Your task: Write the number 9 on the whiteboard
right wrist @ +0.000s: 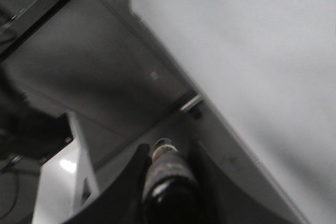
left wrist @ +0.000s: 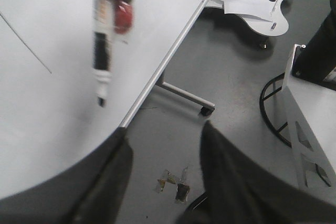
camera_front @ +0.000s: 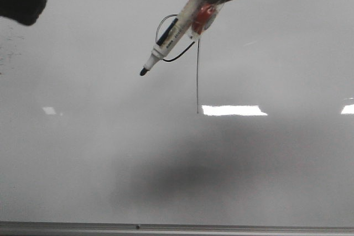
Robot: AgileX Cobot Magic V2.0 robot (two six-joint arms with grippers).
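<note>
The marker pen (camera_front: 171,36) is clamped in the right gripper (camera_front: 206,5), tip lifted off the whiteboard (camera_front: 83,153); the number 9 (camera_front: 197,75) is drawn. The left gripper (left wrist: 165,182) is spread, empty.

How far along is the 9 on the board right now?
Done: a thin black hand-drawn number 9 is on the glossy pale grey whiteboard, with an oval loop and a long straight stem. In hand: the right gripper holds the white marker pen, its black tip uncapped and apparently off the line. The left gripper is open and empty. Left: probably only pulling the pen away, though the loop is partly hidden.
</note>
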